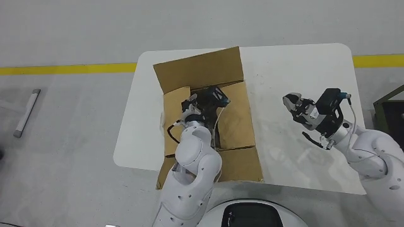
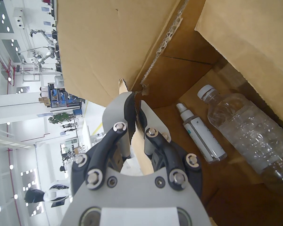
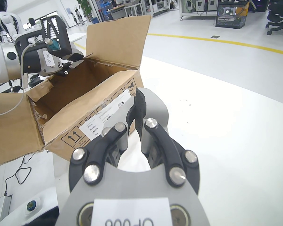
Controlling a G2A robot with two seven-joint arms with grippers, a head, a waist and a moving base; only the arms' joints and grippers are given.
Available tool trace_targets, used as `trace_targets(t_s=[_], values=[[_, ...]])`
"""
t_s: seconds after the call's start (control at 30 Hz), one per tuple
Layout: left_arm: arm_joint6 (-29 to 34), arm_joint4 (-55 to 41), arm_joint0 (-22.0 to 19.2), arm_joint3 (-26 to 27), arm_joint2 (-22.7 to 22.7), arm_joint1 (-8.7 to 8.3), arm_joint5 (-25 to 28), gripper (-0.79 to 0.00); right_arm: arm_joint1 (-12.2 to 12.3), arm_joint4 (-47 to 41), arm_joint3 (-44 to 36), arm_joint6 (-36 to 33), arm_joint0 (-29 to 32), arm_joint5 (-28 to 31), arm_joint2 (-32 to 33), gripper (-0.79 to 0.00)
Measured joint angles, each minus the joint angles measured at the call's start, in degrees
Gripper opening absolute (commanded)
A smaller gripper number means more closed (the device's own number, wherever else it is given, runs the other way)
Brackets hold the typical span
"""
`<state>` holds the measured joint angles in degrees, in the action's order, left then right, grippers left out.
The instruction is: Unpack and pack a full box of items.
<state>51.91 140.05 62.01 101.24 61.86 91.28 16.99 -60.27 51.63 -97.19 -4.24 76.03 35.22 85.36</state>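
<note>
An open brown cardboard box (image 1: 208,69) stands on the white table (image 1: 297,69), its flaps spread. My left gripper (image 2: 135,105) is at the box's left side, shut on the edge of a cardboard flap (image 2: 96,36); the right wrist view also shows this gripper (image 3: 72,59) at the box (image 3: 103,90) rim. On the box floor lie a clear plastic bottle (image 2: 245,128) with a white cap and, beside it, a small white spray bottle (image 2: 200,135). My right gripper (image 3: 138,99) hangs over the bare table right of the box, shut with nothing in it (image 1: 291,101).
The table (image 3: 214,118) has free room to the right of the box and behind it. A yellow line (image 1: 63,69) crosses the floor. A grey bar (image 1: 26,112) lies on the floor at the left. A dark green frame (image 1: 391,104) stands at the right edge.
</note>
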Motion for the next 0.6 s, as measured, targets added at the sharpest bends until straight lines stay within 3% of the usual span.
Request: trace_targets(t_s=[0.33, 0.6], values=[[-2.5, -12.7, 0.3, 5.5, -1.2, 1.35, -2.7, -0.785, 0.1, -2.5, -1.8, 0.6, -0.1, 0.6, 1.7, -0.785], [-2.2, -15.7, -0.8, 6.0, -1.1, 1.82, -2.6, -0.785, 0.0, -6.2, -5.1, -2.1, -1.7, 3.6, -0.2, -0.785]])
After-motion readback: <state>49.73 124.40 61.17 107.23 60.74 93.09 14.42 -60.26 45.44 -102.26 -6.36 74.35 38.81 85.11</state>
